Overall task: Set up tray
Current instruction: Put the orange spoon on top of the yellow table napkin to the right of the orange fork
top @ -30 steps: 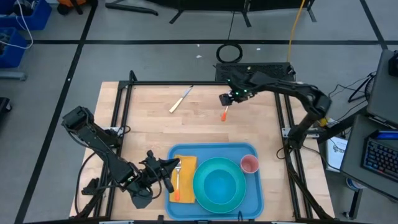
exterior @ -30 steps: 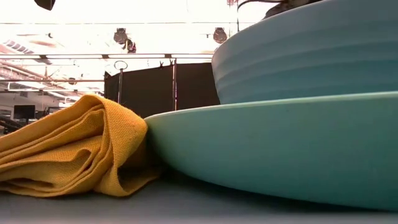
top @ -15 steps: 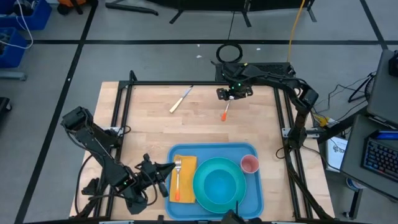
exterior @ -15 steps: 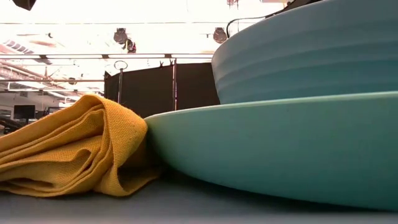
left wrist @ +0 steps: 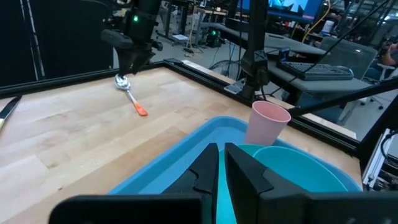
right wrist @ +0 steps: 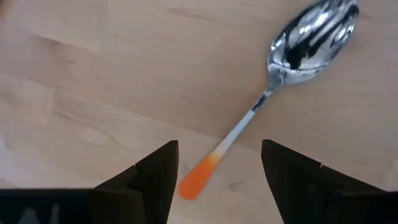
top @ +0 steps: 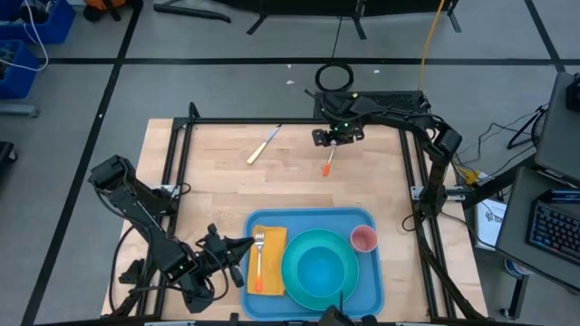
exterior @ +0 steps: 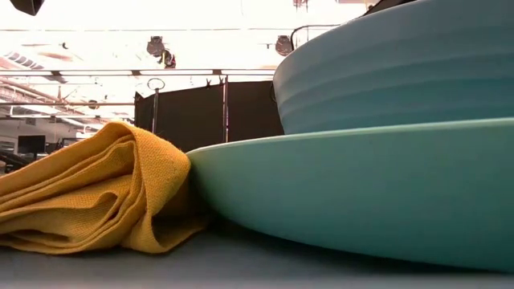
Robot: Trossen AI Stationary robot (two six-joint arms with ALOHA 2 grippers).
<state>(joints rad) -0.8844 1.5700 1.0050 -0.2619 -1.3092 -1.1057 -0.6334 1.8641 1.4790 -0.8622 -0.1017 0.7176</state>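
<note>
Left gripper sits pressed together just off the tray's left edge. Tray lies at the table's near edge, holding napkin, fork, plate, cup. Bare wood lies beyond. Right gripper hangs spread above the spoon, near the far edge.

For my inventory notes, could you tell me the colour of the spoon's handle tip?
Orange; the spoon shows best in the right wrist view.

An orange-handled spoon is lying on the wooden table — its handle tip sitting between 2 dark fingers. A knife is resting well apart from them — alone.
</note>
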